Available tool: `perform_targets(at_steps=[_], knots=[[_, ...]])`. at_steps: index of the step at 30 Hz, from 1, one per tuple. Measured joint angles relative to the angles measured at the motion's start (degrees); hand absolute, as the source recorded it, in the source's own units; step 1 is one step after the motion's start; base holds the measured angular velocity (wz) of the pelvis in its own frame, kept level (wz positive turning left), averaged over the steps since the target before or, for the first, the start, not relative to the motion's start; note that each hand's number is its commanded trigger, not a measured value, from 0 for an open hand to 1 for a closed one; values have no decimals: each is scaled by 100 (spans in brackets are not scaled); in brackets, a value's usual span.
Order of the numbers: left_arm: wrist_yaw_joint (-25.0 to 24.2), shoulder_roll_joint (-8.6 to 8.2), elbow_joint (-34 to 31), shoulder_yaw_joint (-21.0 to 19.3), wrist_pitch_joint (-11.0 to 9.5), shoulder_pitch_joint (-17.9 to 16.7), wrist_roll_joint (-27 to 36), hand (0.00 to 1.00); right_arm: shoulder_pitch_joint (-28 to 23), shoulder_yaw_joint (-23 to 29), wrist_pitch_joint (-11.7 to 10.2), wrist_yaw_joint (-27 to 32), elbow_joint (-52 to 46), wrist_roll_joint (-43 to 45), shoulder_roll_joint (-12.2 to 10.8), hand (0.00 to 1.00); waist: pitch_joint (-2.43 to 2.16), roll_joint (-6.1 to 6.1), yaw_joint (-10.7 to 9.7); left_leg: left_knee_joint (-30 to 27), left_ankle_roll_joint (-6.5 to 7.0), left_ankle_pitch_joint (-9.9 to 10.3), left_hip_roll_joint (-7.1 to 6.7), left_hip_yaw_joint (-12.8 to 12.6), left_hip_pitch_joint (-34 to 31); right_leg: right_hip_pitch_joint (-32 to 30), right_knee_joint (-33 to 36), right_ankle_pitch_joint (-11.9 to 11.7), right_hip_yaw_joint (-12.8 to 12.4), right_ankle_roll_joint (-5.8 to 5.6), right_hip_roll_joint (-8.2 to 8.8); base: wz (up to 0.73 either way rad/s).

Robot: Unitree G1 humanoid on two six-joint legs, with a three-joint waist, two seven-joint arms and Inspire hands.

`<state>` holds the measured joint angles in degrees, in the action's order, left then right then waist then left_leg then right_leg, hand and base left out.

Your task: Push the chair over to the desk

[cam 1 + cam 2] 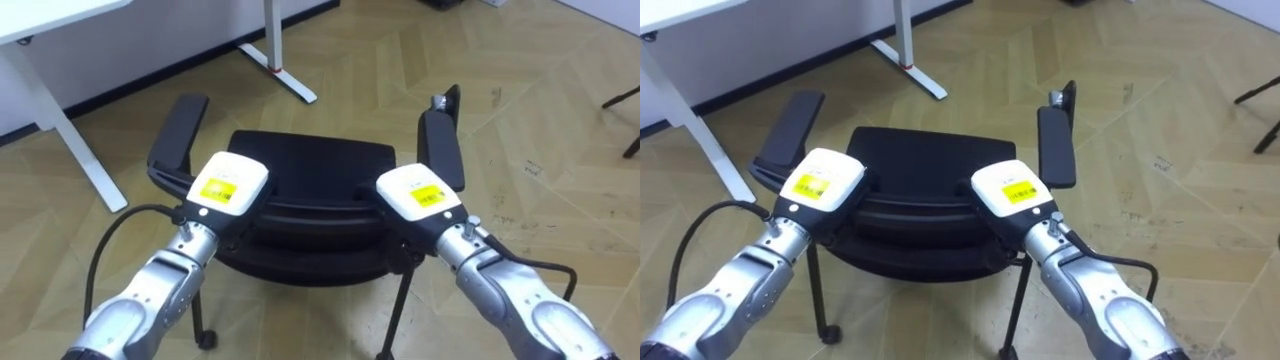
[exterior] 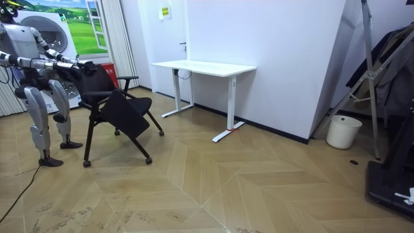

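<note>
On the wooden herringbone floor [image 2: 259,188], the black chair with padded armrests [image 1: 310,160] stands just in front of the robot, between it and the white desk with metal legs [image 2: 204,67]. The 2 hands sit at the top of its backrest, left hand [image 1: 228,185] and right hand [image 1: 420,193] apart. I cannot tell whether either hand grips it.

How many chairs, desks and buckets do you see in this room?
black wheeled chair with armrests: 1
white desk with metal legs: 1
white round bucket: 1
Total: 3
</note>
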<state>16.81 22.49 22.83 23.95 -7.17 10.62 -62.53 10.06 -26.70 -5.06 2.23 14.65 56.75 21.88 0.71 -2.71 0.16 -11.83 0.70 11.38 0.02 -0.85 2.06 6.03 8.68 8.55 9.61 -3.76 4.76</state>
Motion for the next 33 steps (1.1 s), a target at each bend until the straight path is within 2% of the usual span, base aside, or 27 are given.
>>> perform_targets(at_steps=[2, 9, 17, 28, 30, 33], knots=[[3, -35, -7, 2, -33, 4, -15, 100, 105, 3, 10, -24, 99, 30, -19, 100, -5, 7, 13, 0, 0, 0, -2, 31, -13, 1, -2, 0, 8, 0, 0, 8], [24, 7, -32, 5, -142, 17, -14, 100, 61, 2, -179, 254, 205, 359, 16, 100, -8, 13, 13, -6, 0, -1, -14, 112, -47, 4, -9, 1, 61, -1, 5, 7], [-36, 5, -26, 4, -152, 17, -14, 100, 65, -1, -192, 309, 266, 520, -18, 100, -4, 7, 26, -6, 0, -1, -18, 117, 17, 68, -38, 1, 57, -1, 12, 0], [12, -2, 104, 19, -203, 89, -15, 100, 110, -28, -278, 500, 457, 560, -30, 100, 28, -51, 66, -55, -8, 5, -10, 116, 41, 157, -92, 9, 86, 1, 9, 0], [23, 1, 295, 18, -298, 241, -41, 100, 180, -23, -305, 600, 648, 569, -107, 100, 58, -104, 141, -221, -44, 42, 24, 117, -16, 198, -83, 47, 164, 55, -12, 6], [18, -25, 527, 18, -363, 371, -72, 100, 223, -23, -286, 615, 798, 591, -204, 100, 55, -128, 176, -568, -118, 186, 131, 120, -113, 254, -65, 91, 213, 124, -111, 10]])
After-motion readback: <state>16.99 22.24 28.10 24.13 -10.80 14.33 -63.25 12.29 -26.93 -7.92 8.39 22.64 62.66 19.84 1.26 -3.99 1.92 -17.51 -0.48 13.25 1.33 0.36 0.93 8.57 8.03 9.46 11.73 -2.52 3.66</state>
